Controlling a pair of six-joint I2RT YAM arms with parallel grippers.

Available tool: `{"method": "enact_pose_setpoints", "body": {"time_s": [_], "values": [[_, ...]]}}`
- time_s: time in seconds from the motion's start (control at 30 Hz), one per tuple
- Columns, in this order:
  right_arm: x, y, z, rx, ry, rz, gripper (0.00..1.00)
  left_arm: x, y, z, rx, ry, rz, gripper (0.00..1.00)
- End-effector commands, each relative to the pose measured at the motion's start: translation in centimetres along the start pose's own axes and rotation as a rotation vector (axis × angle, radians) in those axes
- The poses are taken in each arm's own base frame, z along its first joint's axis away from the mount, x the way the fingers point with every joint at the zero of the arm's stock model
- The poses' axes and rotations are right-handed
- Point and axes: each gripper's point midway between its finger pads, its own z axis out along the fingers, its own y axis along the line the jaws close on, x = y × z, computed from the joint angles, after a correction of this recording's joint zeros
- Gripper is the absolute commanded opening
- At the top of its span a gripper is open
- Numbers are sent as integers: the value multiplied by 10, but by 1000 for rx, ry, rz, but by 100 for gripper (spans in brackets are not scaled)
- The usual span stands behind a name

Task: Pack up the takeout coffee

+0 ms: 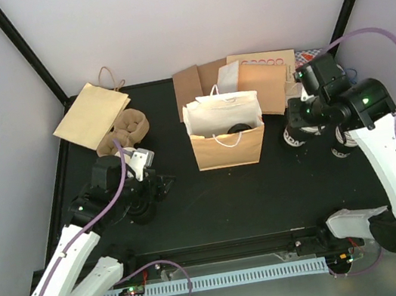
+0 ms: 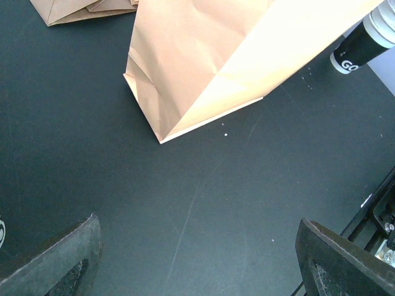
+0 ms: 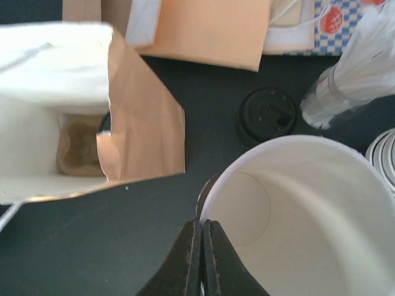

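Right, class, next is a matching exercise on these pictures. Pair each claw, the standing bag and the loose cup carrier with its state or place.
Things
1. left claw
2. right claw
3. standing paper bag
4. loose pulp cup carrier

States and places
A. shut
B. upright at the centre, mouth open
C. open
D. far left, next to a flat brown bag

Pairs: 1-C, 2-A, 3-B, 4-D
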Motion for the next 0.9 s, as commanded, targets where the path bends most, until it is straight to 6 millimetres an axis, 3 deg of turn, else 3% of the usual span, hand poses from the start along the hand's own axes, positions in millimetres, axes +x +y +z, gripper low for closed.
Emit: {"method": "enact_pose_setpoints", "body": {"time_s": [0.0, 0.37, 0.87], "values": [[17, 8, 6, -22, 19, -8, 1, -7, -1, 1, -2, -22, 8, 88], [85, 29, 45, -70, 128, -34, 1, -6, 1, 3, -6, -12, 3, 88], [148, 85, 74, -185, 119, -181, 1, -4, 3, 7, -11, 2, -4, 88]]}}
